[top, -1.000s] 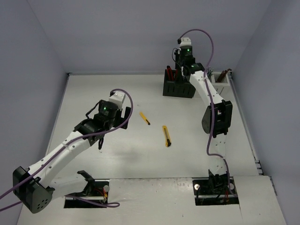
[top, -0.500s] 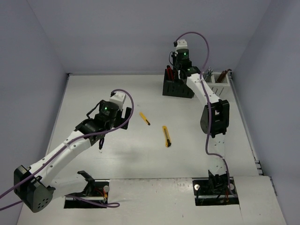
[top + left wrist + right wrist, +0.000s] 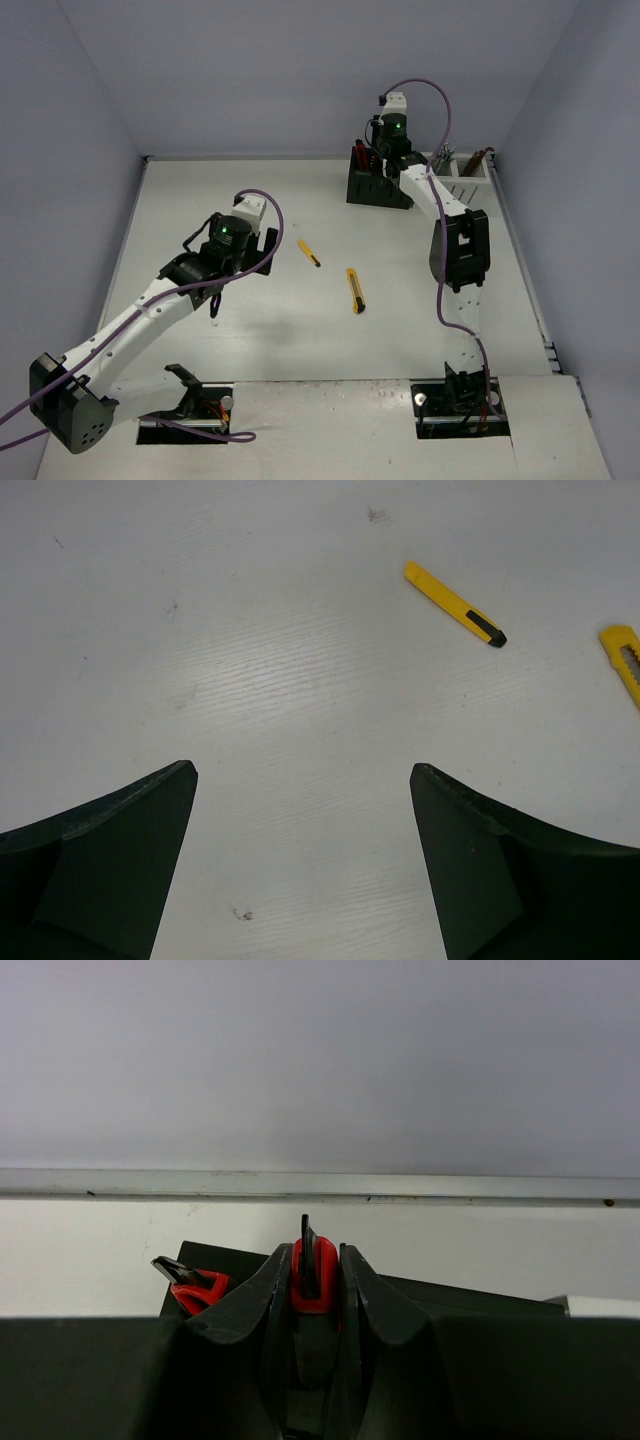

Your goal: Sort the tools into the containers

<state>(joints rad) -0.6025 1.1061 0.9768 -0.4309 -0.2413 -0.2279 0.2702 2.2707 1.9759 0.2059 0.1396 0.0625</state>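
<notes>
Clamping state, right gripper (image 3: 315, 1252): jaws pinched on a red-black utility knife (image 3: 318, 1295), held upright.
Right gripper position: over the black box (image 3: 380, 190) at the far edge of the table (image 3: 250, 190); white box (image 3: 467, 186) near it.
Left gripper (image 3: 300, 770): jaws spread wide, nothing between them, above the table.
Loose tools: yellow utility knife (image 3: 309, 252) and second yellow utility knife (image 3: 355, 290), mid-table, apart.

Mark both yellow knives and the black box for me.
slim yellow knife (image 3: 309, 252): top external view, middle of its body.
wide yellow knife (image 3: 355, 290): top external view, middle of its body.
black box (image 3: 376, 192): top external view, its near wall.
</notes>
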